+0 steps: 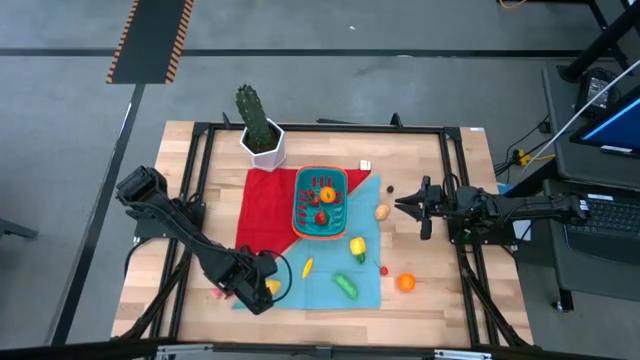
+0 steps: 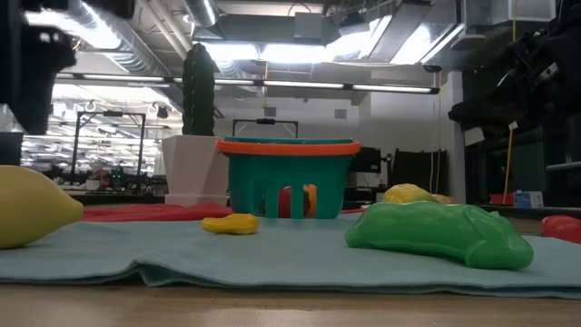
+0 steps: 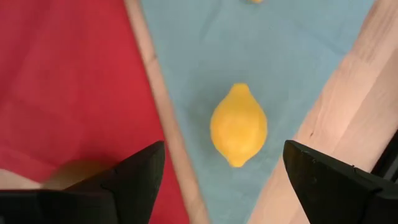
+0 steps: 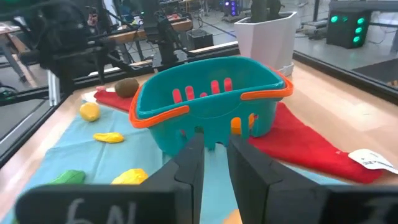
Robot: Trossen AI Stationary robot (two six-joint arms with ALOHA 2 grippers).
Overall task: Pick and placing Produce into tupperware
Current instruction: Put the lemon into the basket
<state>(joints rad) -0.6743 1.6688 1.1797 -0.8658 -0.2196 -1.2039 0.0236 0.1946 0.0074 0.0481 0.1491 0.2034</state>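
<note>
We log the left gripper (image 1: 268, 287) at the near left corner of the table, poised directly above a yellow lemon (image 3: 239, 125); its fingers (image 3: 134, 177) stand wide apart on either side of the fruit, holding nothing. The lemon lies on the light blue cloth (image 1: 330, 272), close to that cloth's edge and beside the red cloth (image 1: 268, 205).

We log the right gripper (image 1: 404, 203) at the right side of the table, off to the right of the teal tupperware (image 1: 320, 226) and pointing toward it; its fingers (image 4: 189, 163) show a narrow gap between them, gripping nothing.

The tupperware, orange-rimmed, sits mid-table where the red and blue cloths meet, with several red and orange pieces inside.

Loose produce on or near the blue cloth: a yellow pepper (image 1: 357, 246), a small yellow banana (image 1: 307, 266), a green vegetable (image 1: 346, 286), an orange (image 1: 406, 283), a small red piece (image 1: 385, 270) and a tan potato (image 1: 381, 211).

A cactus in a white pot (image 1: 262, 140) stands behind the tupperware.
</note>
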